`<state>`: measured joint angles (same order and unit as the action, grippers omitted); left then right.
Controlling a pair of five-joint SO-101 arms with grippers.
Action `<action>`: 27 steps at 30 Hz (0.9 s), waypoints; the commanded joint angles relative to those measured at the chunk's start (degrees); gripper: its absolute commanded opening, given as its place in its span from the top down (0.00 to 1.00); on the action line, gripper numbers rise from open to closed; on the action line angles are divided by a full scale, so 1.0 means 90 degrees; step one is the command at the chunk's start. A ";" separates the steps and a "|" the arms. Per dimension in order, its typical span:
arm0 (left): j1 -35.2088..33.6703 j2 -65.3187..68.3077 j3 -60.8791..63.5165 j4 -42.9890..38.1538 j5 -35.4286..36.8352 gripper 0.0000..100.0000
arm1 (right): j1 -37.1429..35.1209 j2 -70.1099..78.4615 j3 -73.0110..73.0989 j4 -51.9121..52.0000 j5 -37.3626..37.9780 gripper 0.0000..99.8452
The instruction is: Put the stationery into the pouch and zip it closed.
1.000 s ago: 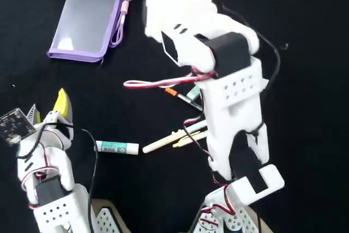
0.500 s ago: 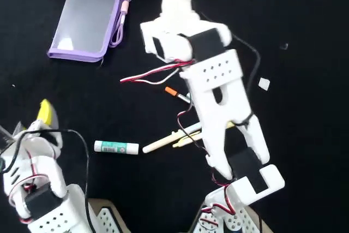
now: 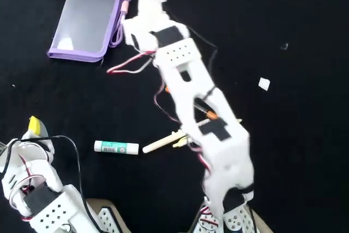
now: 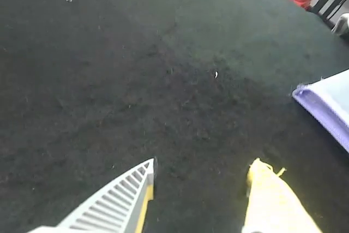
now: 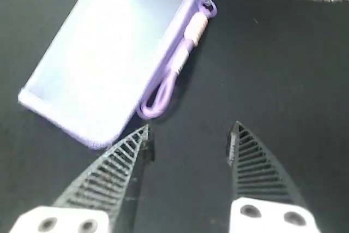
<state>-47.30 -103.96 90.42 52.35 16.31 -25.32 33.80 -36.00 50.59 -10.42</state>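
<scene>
Step in hand, as I am judging it: getting at the pouch, before any loading. None of the stationery is inside yet.

I am seeing the lilac pouch [image 3: 87,20] lying flat at the far left of the black desk [image 3: 305,135], clear face up, its wrist strap [image 5: 169,85] trailing along the side nearer the right arm. I cannot tell whether the zip is open.

The right gripper [image 5: 188,135] is hanging over bare desk just beside the strap loop, jaws partly open and holding nothing. The right arm is stretching from the near edge across the middle of the desk and covering part of the stationery.

The glue stick [image 3: 116,147] is lying near the front edge, and the cream pen [image 3: 163,143] just beside it is running under the arm. Both are well apart from the pouch.

The left gripper [image 4: 204,165] is sitting low at the near left, jaws parted and empty, with a corner of the pouch in its wrist view.

Next move, my call: I am planning to bring the right jaws onto the zip pull by the strap end, while the left jaws pin the pouch body so it is not sliding.
</scene>
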 commanded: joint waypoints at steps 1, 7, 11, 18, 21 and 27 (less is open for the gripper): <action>-0.0044 -0.0059 -0.0024 -0.0147 0.0039 0.73 | -0.0225 0.1255 -0.2252 -0.0117 -0.0078 0.79; -0.0044 -0.0059 -0.0024 -0.0147 0.0039 0.73 | -0.0430 0.3521 -0.5065 -0.0117 -0.0078 0.79; -0.0044 -0.0059 0.0005 -0.0166 0.0049 0.73 | -0.0391 0.4225 -0.6002 0.0117 -0.0742 0.79; -0.0044 -0.0059 0.0034 -0.0186 0.0371 0.73 | -0.0117 0.4264 -0.5553 0.0127 -0.1866 0.79; -0.0063 -0.0059 0.0034 -0.0186 0.0361 0.73 | -0.0127 0.4274 -0.5114 0.0117 -0.2305 0.79; -0.0034 -0.0059 -0.0151 -0.0147 0.0352 0.73 | -0.0088 0.4254 -0.4684 0.0723 -0.2686 0.79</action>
<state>-47.65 -103.96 91.12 51.74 19.30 -27.34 73.27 -77.23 54.37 -33.63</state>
